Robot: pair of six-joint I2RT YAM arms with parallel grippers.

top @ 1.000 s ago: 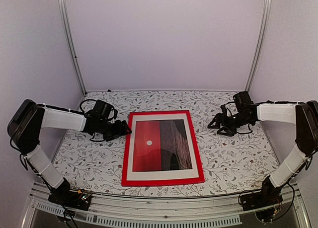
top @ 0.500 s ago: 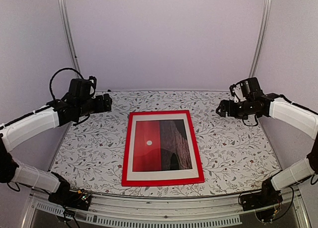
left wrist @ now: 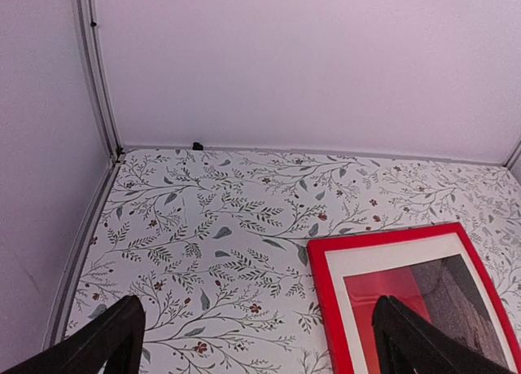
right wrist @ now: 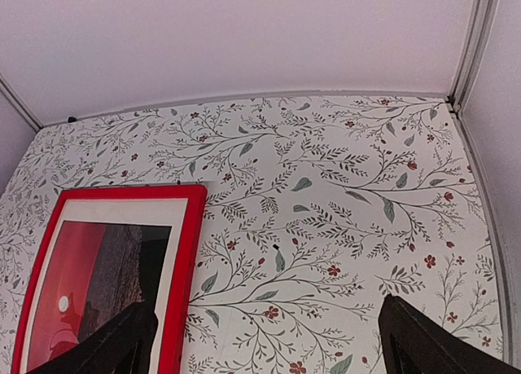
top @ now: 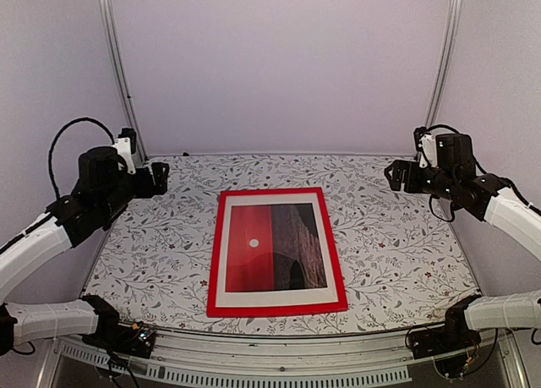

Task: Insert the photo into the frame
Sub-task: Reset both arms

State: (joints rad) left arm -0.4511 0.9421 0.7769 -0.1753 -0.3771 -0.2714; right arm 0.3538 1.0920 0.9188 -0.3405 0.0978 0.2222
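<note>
The red frame [top: 276, 191] lies flat in the middle of the table, front up. Inside it, behind a white mat border [top: 269, 299], sits the photo [top: 275, 246], half bright red with a white dot, half dark brown. The frame also shows in the left wrist view [left wrist: 326, 301] and the right wrist view [right wrist: 186, 276]. My left gripper [top: 156, 178] is raised at the far left, open and empty, well clear of the frame. My right gripper [top: 396, 175] is raised at the far right, open and empty.
The table is covered with a floral patterned cloth [top: 397, 253]. Plain pale walls with metal corner rails [top: 122, 75] close in the back and sides. A small black speck [right wrist: 275, 241] lies on the cloth right of the frame.
Both arms have lifted and drawn back from beside the frame to the outer far corners. The frame and photo have not moved.
</note>
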